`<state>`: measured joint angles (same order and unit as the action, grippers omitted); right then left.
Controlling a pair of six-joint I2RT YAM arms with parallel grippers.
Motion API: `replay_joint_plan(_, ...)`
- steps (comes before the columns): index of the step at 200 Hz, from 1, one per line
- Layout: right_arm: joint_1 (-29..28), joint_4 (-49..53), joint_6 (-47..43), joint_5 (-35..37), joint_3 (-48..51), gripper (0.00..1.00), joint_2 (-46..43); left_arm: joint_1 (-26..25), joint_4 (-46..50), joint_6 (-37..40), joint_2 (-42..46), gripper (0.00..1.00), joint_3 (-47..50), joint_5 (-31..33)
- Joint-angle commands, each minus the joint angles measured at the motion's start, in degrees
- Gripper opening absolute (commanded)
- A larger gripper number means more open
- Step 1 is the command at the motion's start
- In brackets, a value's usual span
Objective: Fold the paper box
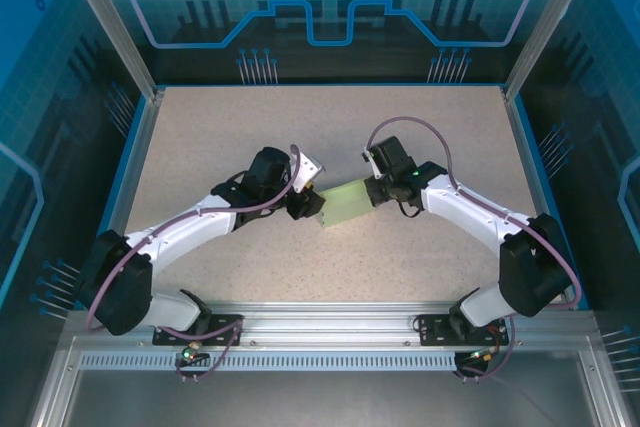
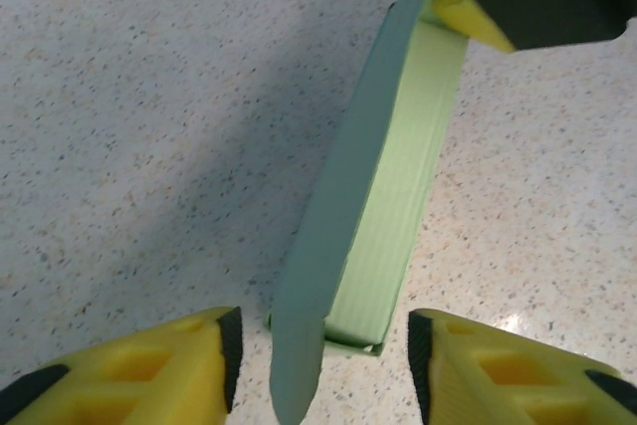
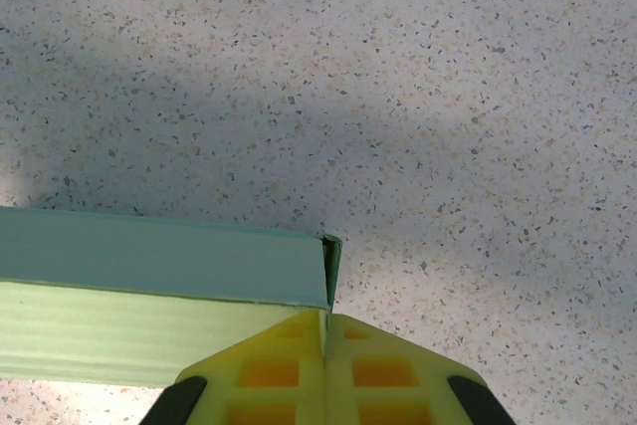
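The paper box (image 1: 345,203) is above the middle of the speckled table (image 1: 300,127), between the 2 grippers, with its long axis running from one gripper to the other. It is held well above the table, with the left end about as high as the right.

The left gripper (image 2: 323,357) is at the near end of the box. Its 2 yellow fingers (image 2: 149,370) are spread wide, 1 on each side of the box end, and a small gap of table shows between each pad and the card, so they do not touch it. From this wrist view, the box shows a darker green panel on the left and a lighter, ribbed panel beside it.

The right gripper (image 3: 323,370) is at the other end of the box. Its fingers are pressed together with only a thin seam between them. A thin edge of card seems to be caught in that seam, at the corner of the box, but the view is too close to be sure.
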<state>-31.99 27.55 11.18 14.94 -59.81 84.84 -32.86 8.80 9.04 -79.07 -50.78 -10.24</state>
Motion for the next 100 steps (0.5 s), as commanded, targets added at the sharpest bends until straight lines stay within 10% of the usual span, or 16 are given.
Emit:
replay_joint_plan(1,-1.1,2.7,0.7,0.5,0.1,0.01,-0.8,-0.2,4.5,0.4,-0.9,0.44,-2.4,1.9)
replay_joint_plan(100,-1.1,3.0,0.6,0.3,-0.3,0.01,0.1,-0.2,4.5,1.0,-3.7,0.15,-3.9,0.0)
